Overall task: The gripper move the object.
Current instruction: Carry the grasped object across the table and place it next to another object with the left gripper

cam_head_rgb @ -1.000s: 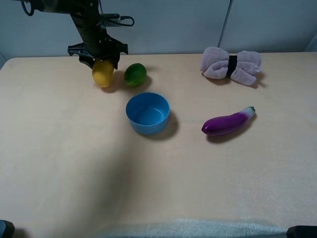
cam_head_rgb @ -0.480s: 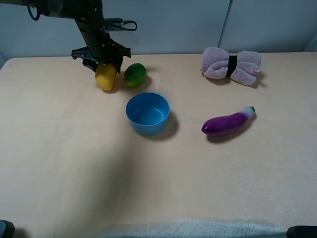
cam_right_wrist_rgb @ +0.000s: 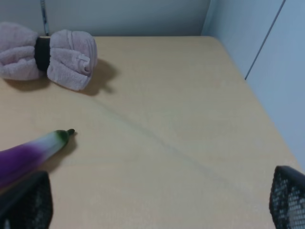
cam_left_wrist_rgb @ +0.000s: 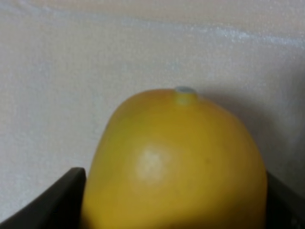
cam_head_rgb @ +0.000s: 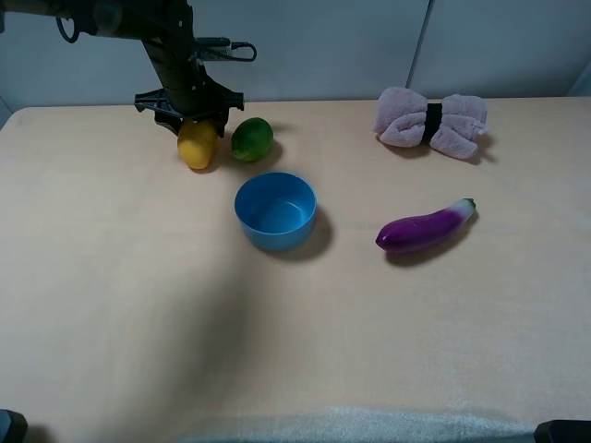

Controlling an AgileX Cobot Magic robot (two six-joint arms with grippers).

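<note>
The gripper (cam_head_rgb: pixel 192 118) had its jaws clamped on the object (cam_head_rgb: pixel 197 146), just beside the lime (cam_head_rgb: pixel 251 138); the carrying step seemed in hand; next needed a lift clearing the lime.

The gripper (cam_head_rgb: pixel 197 120) slides the object (cam_head_rgb: pixel 197 148) a touch nearer the lime (cam_head_rgb: pixel 251 138), and lower, perhaps onto the table (cam_head_rgb: pixel 138 277).
</note>
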